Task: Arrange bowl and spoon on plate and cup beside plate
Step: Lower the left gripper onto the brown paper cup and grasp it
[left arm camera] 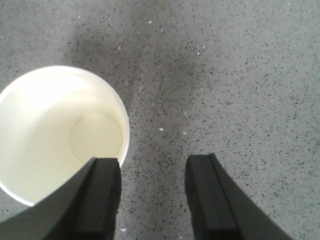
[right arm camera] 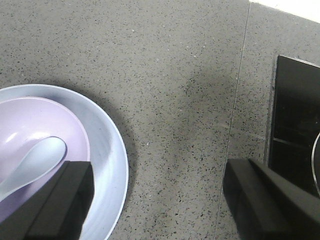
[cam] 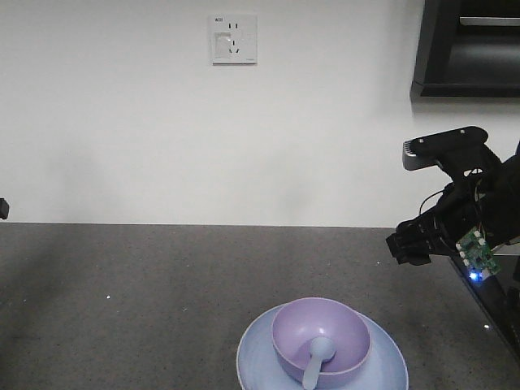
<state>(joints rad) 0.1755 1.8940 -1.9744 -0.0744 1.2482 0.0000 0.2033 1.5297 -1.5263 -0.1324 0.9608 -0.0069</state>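
One spoon (cam: 315, 362) in one bowl (cam: 341, 325) on one plate (cam: 392, 359); one cup (left arm camera: 45, 135).

We log the right arm (cam: 475, 203) raised at the right edge of the front view, its wrist angled down and to the left. A green circuit board (cam: 478, 250) on it shows a blue light. The right gripper (right arm camera: 157, 200) faces down with its fingers spread wide. The left gripper (left arm camera: 152, 200) also faces down, its dark fingers (left arm camera: 102, 200) parted.
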